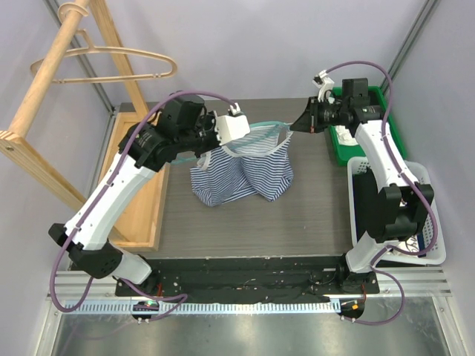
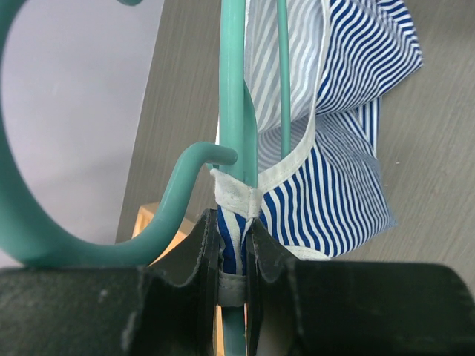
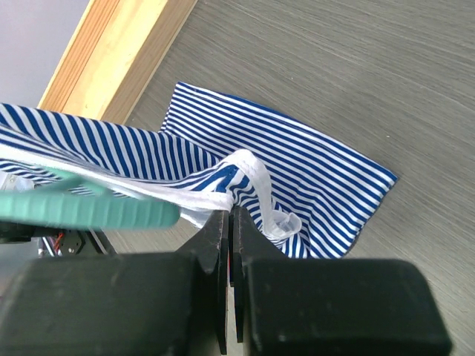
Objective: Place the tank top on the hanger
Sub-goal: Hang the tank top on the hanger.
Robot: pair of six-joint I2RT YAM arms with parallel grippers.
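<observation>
The striped tank top point(image 1: 241, 172) hangs between my two grippers above the table, its lower part bunched on the surface. My left gripper point(image 1: 234, 126) is shut on the teal hanger point(image 1: 265, 124) together with a white-trimmed strap. In the left wrist view the hanger point(image 2: 233, 89) runs up from the gripper point(image 2: 236, 222), with the tank top point(image 2: 338, 200) draped to its right. My right gripper point(image 1: 299, 123) is shut on the other strap. In the right wrist view that gripper point(image 3: 231, 216) pinches the white trim of the tank top point(image 3: 297, 167), and one hanger end point(image 3: 96, 211) lies just left of it.
A wooden rack with a tan hanger point(image 1: 111, 61) stands at the far left, its wooden base point(image 1: 141, 196) along the table's left side. A green bin point(image 1: 375, 126) and a white basket point(image 1: 424, 222) holding a dark garment sit on the right.
</observation>
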